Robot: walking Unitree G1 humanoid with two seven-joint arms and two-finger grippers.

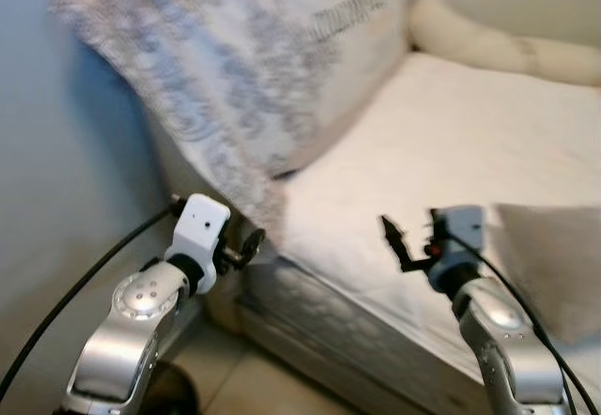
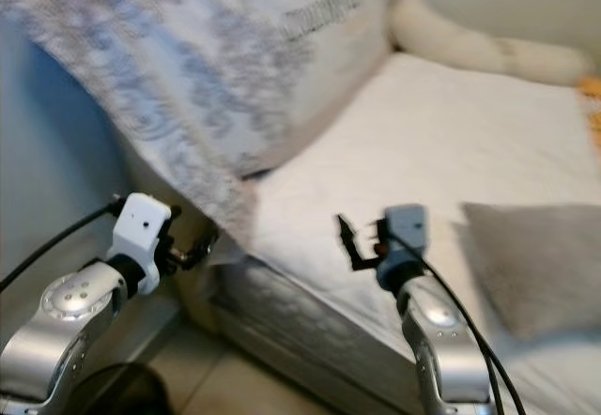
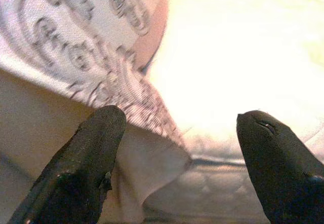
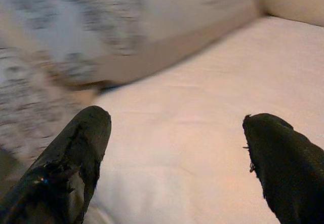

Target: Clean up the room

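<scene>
A grey-and-white patterned blanket [image 1: 207,86] hangs over the left side of a bed, its lower corner [image 3: 152,112] drooping by the bed's front corner. My left gripper [image 1: 249,244] is low at that corner, just below the blanket's edge. In the left wrist view it [image 3: 182,148] is open, with the blanket's corner beyond its fingertips and nothing between them. My right gripper [image 1: 399,246] hovers over the front of the bed. In the right wrist view it [image 4: 177,148] is open and empty, facing the bare bed.
A pale pillow [image 1: 347,49] with printed lettering leans in the bed's back corner. A grey cushion [image 1: 554,265] lies on the bed at the right. A blue-grey wall [image 1: 56,199] stands close on the left, with tiled floor [image 1: 235,377] below.
</scene>
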